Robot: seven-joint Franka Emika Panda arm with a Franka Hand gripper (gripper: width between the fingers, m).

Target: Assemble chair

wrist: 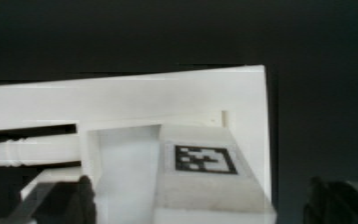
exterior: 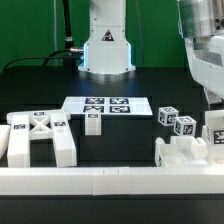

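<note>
Well to the exterior view's left of the marker board [exterior: 70, 105]: X-ribbed panel [exterior: 40, 135] lying flat, seemingly parked for later. Just to the exterior view's right of the board: small tagged blocks [exterior: 168, 115]. Farthest right of the board: claw [wrist: 202, 200] spread wide astride the pegged leg [wrist: 179, 150], not gripping, leaving it beside the notched block [exterior: 185, 155].

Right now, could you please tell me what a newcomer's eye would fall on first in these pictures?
The X-ribbed panel lies on the exterior view's left, white against the black table. On that view's right, the gripper hangs open over a tagged white part.
</note>
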